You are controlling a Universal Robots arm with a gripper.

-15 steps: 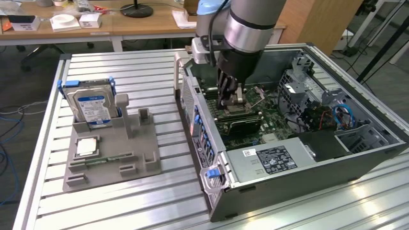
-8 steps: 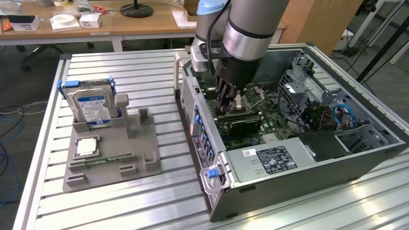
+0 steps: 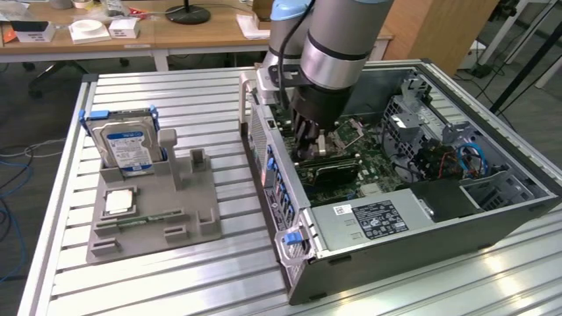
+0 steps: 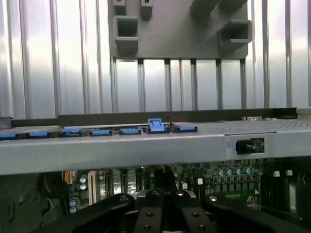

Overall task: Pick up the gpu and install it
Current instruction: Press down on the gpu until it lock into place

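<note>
1. The arm reaches down into the open computer case (image 3: 412, 217), which lies on its side on the slatted metal bench (image 3: 176, 276).
2. The gripper (image 3: 309, 146) is deep inside the case, right over the motherboard (image 3: 373, 168) — its fingers are drawn together.
3. Just below the fingertips sits a dark flat card, the gpu (image 3: 330, 172), standing on edge in a slot of the green board near the case wall on the exterior view's left. Whether the fingers actually touch it cannot be told from here.
4. In the wrist view the gripper (image 4: 165, 213) shows as black linkages closed in toward each other, with the motherboard (image 4: 233, 177) and its rows of capacitors beyond.
5. Over the case's grey edge (image 4: 146, 148) runs a line of blue clips (image 4: 154, 126).
6. Out on the bench, on the exterior view's left, stands the grey parts holder (image 3: 154, 210) — well apart from the case.
7. A silver hard drive (image 3: 125, 146) with a blue-and-white label stands upright in the holder's rear slot, and a square chip (image 3: 120, 201) lies flat in front of it.
8. A slim narrow stick (image 3: 141, 220) lies in the holder's front groove.
9. Behind the bench, wooden desks (image 3: 131, 36) carry white boxes.
</note>
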